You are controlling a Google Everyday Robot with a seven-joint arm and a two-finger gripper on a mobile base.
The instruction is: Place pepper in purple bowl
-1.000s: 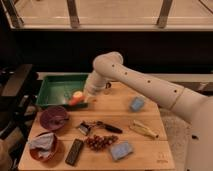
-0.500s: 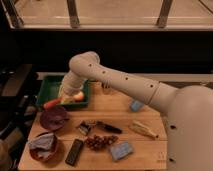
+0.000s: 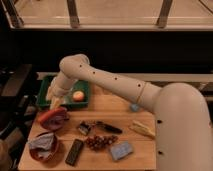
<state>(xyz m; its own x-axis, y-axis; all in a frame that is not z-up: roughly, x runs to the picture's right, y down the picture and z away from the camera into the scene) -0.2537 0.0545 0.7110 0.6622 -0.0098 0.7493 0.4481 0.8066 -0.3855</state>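
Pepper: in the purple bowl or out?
In: the pepper lies across the purple bowl, with the gripper right above it.

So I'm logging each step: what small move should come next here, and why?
Probably lift the gripper up and away. The pepper already lies across the purple bowl, and the gripper sits just above it at the bowl's rear, so no further carrying seems needed. Whether the pepper is already free is hard to tell.

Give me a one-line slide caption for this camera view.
Gripper right above the pepper lying across the purple bowl, beside the green tray holding an apple.
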